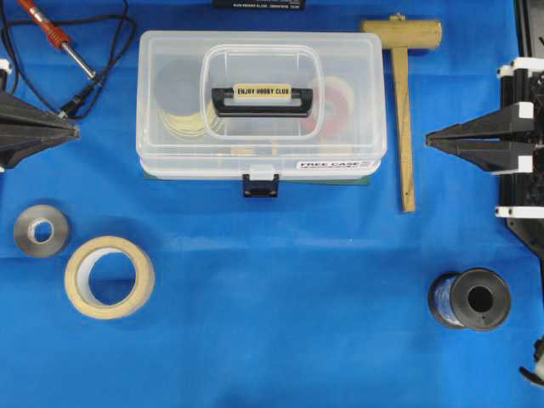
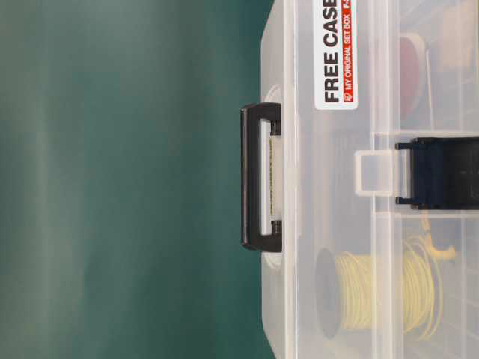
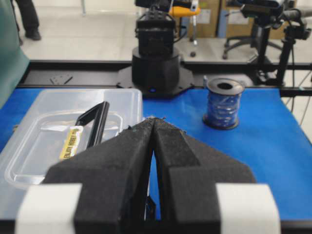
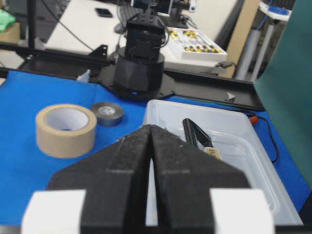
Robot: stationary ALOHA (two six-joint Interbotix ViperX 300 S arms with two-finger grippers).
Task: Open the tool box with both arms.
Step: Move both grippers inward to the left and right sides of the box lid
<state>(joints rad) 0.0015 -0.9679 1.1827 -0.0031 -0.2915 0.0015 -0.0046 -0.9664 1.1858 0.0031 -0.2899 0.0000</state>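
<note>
Tool box (image 1: 261,106) sits shut at the back middle of my blue table (image 1: 280,297), dark blue latch (image 1: 260,184) down at its front, black handle (image 1: 262,100) standing up on the lid. My left gripper (image 1: 75,130) and right gripper (image 1: 429,140) wait well apart on either side, tips pressed together, holding nothing (both point at the box). A wooden mallet (image 1: 403,102) lies just right of it; masking tape (image 1: 110,277) and a blue wire spool (image 1: 470,299) rest nearer me.

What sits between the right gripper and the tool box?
A wooden mallet lies between the right gripper and the tool box, seen overhead.
</note>
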